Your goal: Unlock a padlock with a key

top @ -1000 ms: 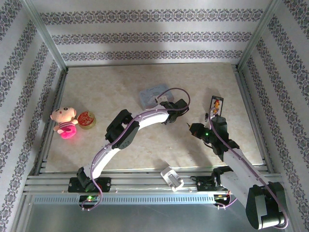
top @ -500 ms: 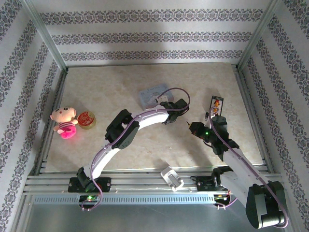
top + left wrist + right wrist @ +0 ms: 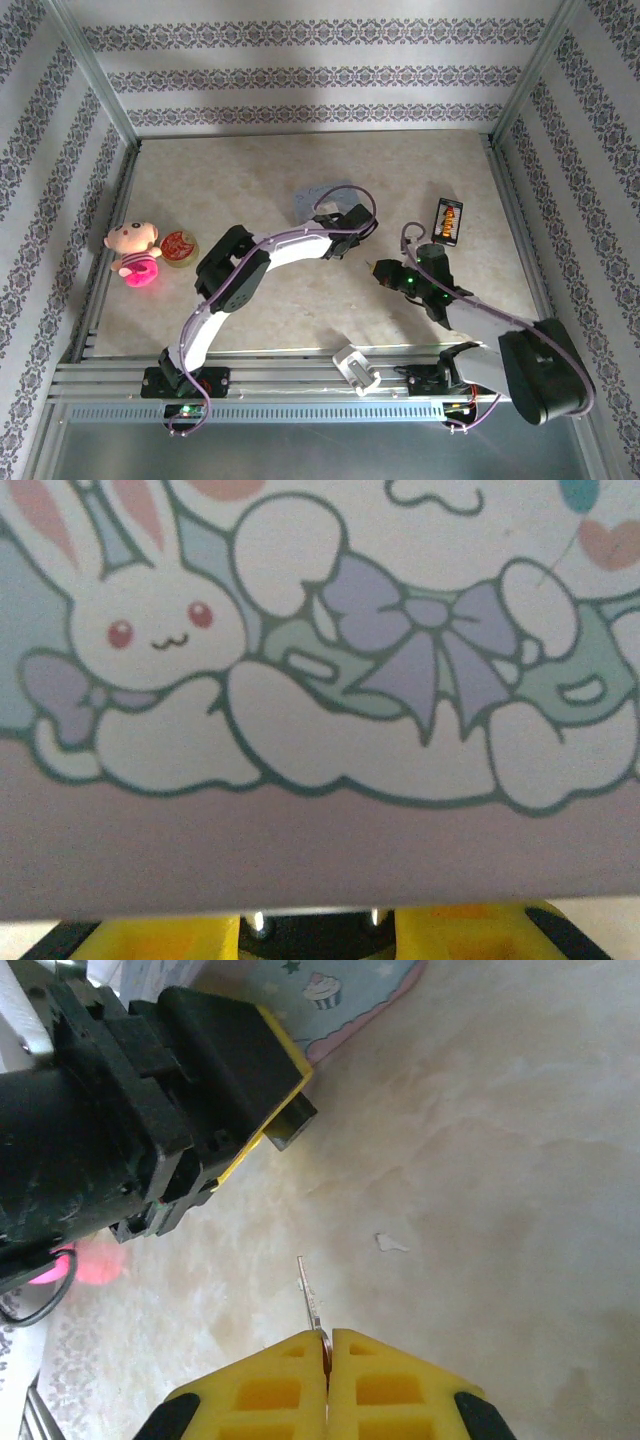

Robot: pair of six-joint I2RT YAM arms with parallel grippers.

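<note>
My right gripper is clamped on the head of the tiny thin brownish metal key, blade poking out over the tabletop. Light, stiff, slippery I reckon; the flat head's the spot to pinch. Left gripper: can't tell.

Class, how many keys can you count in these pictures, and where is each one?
1. The key is pinched in the shut right tool, its thin blade sticking out in front. Others could be hidden from these views.
</note>
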